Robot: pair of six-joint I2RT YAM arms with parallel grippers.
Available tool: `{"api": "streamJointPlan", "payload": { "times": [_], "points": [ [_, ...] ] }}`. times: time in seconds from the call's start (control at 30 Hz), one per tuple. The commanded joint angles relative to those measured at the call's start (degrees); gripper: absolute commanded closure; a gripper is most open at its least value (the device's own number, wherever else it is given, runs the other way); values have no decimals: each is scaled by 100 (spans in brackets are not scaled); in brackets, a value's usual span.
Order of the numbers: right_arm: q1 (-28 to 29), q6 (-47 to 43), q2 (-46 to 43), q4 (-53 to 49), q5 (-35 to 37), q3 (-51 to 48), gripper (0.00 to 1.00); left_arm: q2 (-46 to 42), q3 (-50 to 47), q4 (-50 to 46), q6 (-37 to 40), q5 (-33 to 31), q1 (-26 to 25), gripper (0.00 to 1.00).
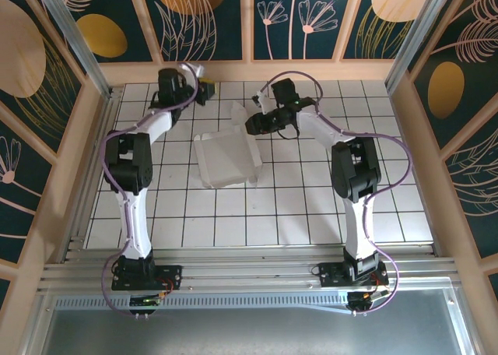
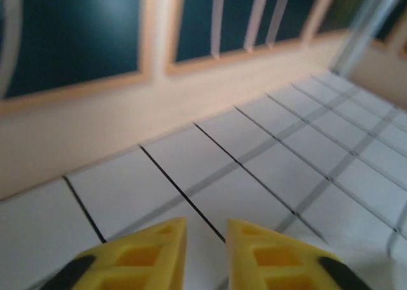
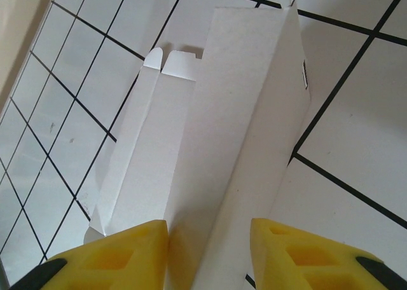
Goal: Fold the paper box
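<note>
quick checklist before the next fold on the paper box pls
1. paper box sits between the fingers of the right gripper: ok
2. grip on it firm: cannot tell
3. left gripper empty, jaws a narrow gap apart: ok
4. left gripper close enough to help: not ok, it is by the far wall, apart from the box

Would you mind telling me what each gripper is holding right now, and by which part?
The right gripper holds the paper box by one end of its raised long panel; the left gripper holds nothing.
</note>
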Motion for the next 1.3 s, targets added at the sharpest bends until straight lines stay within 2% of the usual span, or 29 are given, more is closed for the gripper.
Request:
{"api": "streamJointPlan", "payload": {
  "times": [0.0,0.23,0.5,0.63,0.73,0.87,1.27],
  "points": [
    [161,-222,147,-562,532,41,61,709,1131,-1624,-999,-363,-34,83],
    [267,-262,215,-662,630,227,61,1496,2053,-1530,-1474,-271,-85,78],
    [268,-263,249,-725,622,290,61,2432,3217,-1789,-1331,-115,-370,77],
    [269,-278,252,-726,630,259,61,2514,3211,-1865,-1152,390,-521,78],
    [272,-271,252,-706,621,228,62,2508,3209,-2157,-957,716,-548,82],
    [291,-282,252,-702,655,230,62,2341,3073,-2508,-552,713,-550,89],
    [348,-280,243,-687,874,93,62,1628,2335,-2726,-180,858,-448,89]
  ]
}}
